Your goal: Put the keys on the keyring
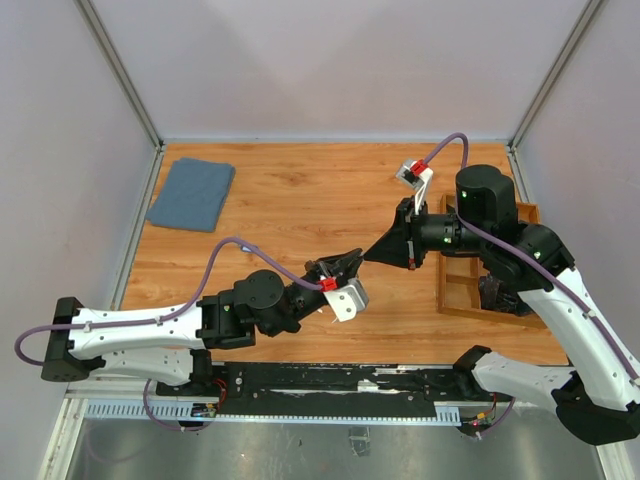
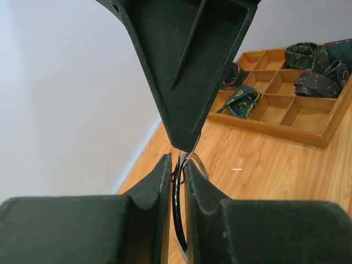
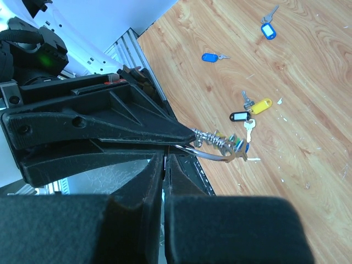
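Observation:
My left gripper (image 1: pixel 350 262) (image 2: pixel 177 162) is shut on the keyring (image 2: pixel 177 209), a thin silver wire loop held edge-on between its fingers. In the right wrist view the keyring (image 3: pixel 212 155) sticks out from the left gripper's tip with several keys (image 3: pixel 231 144) strung on it. My right gripper (image 1: pixel 372 255) (image 3: pixel 165 157) meets the left one tip to tip and is shut on a thin silver key sliver at the ring. Loose keys lie on the table: two with blue tags (image 3: pixel 209 56) (image 3: pixel 268 30), one with a yellow tag (image 3: pixel 261 104), one with a black tag (image 3: pixel 239 116) and a plain silver key (image 3: pixel 248 129).
A wooden compartment tray (image 1: pixel 460 290) (image 2: pixel 275 118) with dark rolled cloths stands at the right, under the right arm. A folded blue cloth (image 1: pixel 192 193) lies at the far left. Grey walls close in the table on three sides.

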`<state>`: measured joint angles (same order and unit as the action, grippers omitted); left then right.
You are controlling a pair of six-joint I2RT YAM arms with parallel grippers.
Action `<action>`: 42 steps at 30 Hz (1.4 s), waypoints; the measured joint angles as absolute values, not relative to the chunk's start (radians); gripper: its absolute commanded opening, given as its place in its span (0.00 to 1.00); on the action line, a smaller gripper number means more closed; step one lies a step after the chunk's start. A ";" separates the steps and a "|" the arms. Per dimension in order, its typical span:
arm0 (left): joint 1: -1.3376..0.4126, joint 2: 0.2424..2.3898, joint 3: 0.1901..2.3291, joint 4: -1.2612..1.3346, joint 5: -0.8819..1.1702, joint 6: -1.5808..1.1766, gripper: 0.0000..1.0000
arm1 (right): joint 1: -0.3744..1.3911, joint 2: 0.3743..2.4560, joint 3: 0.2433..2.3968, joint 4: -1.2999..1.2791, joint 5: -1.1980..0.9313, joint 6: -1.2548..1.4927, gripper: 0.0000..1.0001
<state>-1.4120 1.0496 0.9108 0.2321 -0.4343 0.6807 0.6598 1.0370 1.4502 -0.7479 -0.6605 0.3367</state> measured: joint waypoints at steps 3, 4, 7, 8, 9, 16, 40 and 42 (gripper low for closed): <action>-1.416 1.055 0.911 0.226 -0.440 0.682 0.01 | 0.660 1.037 1.450 -0.753 -0.653 0.337 0.00; -1.417 1.056 0.912 0.224 -0.442 0.681 0.01 | 0.660 1.037 1.450 -0.756 -0.650 0.337 0.01; -1.418 1.061 0.917 0.218 -0.450 0.677 0.01 | 0.660 1.036 1.450 -0.759 -0.637 0.336 0.09; -1.418 1.063 0.919 0.215 -0.452 0.674 0.01 | 0.660 1.033 1.450 -0.761 -0.628 0.335 0.16; -1.418 1.065 0.920 0.215 -0.455 0.673 0.01 | 0.660 1.031 1.450 -0.763 -0.622 0.334 0.22; -1.418 1.069 0.922 0.198 -0.477 0.662 0.00 | 0.660 0.949 1.436 -0.741 -0.513 0.310 0.35; -1.418 1.087 0.929 0.177 -0.516 0.647 0.00 | 0.660 0.950 1.358 -0.694 -0.553 0.287 0.37; -1.418 1.089 0.931 0.178 -0.517 0.647 0.01 | 0.660 0.954 1.357 -0.693 -0.560 0.287 0.35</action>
